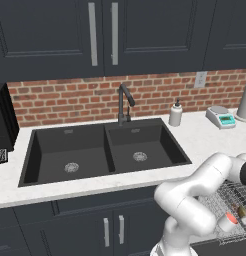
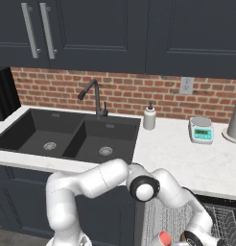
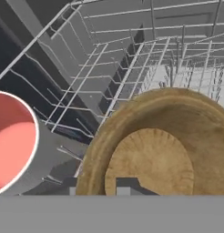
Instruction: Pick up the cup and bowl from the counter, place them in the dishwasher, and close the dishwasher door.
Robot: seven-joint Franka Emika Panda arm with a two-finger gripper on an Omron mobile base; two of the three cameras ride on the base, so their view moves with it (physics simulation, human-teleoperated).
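Observation:
My gripper [image 3: 99, 183] hangs over the pulled-out wire rack [image 3: 132, 59] of the dishwasher [image 2: 225, 218]. The brown bowl [image 3: 164, 145] sits upright in the rack. My two fingertips [image 3: 127, 184] straddle its near rim, one inside and one outside. Whether they still press the rim cannot be made out. The cup [image 3: 11, 141], pale with a red-orange inside, leans in the rack just left of the bowl and apart from it. From the base, the cup [image 1: 228, 218] and bowl [image 1: 243, 212] show behind my forearm. The dishwasher door is open beneath the rack. The white counter [image 1: 205, 140] runs above.
A black double sink [image 1: 102, 150] with a dark faucet [image 1: 124, 105] sits in the counter. A white pump bottle [image 1: 175, 114], a small scale [image 1: 220, 117] and a tall grey vessel [image 1: 245, 102] stand along the brick wall. Dark cupboards with silver handles [image 1: 106, 231] are below.

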